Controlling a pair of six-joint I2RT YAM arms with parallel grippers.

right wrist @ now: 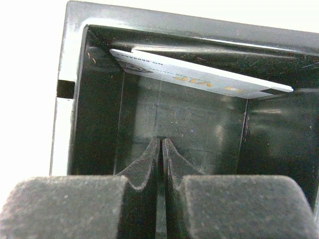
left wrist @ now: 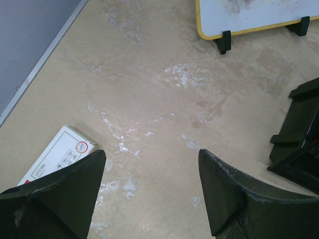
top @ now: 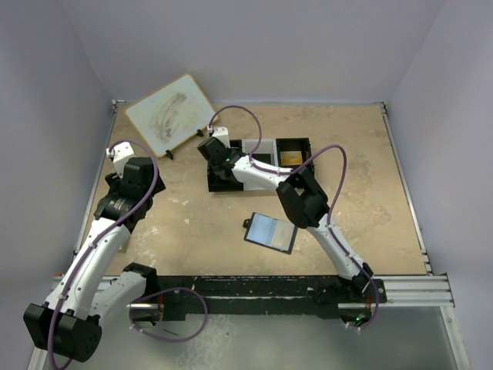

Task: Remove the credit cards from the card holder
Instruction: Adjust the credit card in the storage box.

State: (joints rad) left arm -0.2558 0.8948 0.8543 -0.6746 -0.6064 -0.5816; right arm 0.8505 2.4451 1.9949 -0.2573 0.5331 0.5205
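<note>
- The right fingers (right wrist: pixel 149 162) are pressed together, tip against tip, with nothing between them. They point down into a black compartment of the tray (right wrist: pixel 99 104).
- Just past their tips, one of the credit cards (right wrist: pixel 199 77) leans tilted against the far wall of that compartment. It is pale with gold lettering and does not touch the fingers.
- Seen from above, the right arm (top: pixel 262 173) stretches across the counter (top: pixel 192 223) to the left end compartment of this black-and-white tray. The middle compartment is white. The right one holds something flat and yellowish that I cannot identify.
- The card holder (top: pixel 269 231) lies open on the counter with its pale blue-grey inside facing up. It is apart from the tray, nearer the arms' bases and just beside the right arm's elbow. I cannot tell whether any card sits in it.
- The left fingers (left wrist: pixel 89 174) are spread wide and hold nothing. They hang over the scuffed counter on the left side.
- A small white-and-red box (left wrist: pixel 55 159) lies flat on the counter just beside one left finger, which partly hides it.
- Farther off, near the far left corner, a smudged whiteboard (top: pixel 169 114) with a yellow frame stands tilted on small black feet.
</note>
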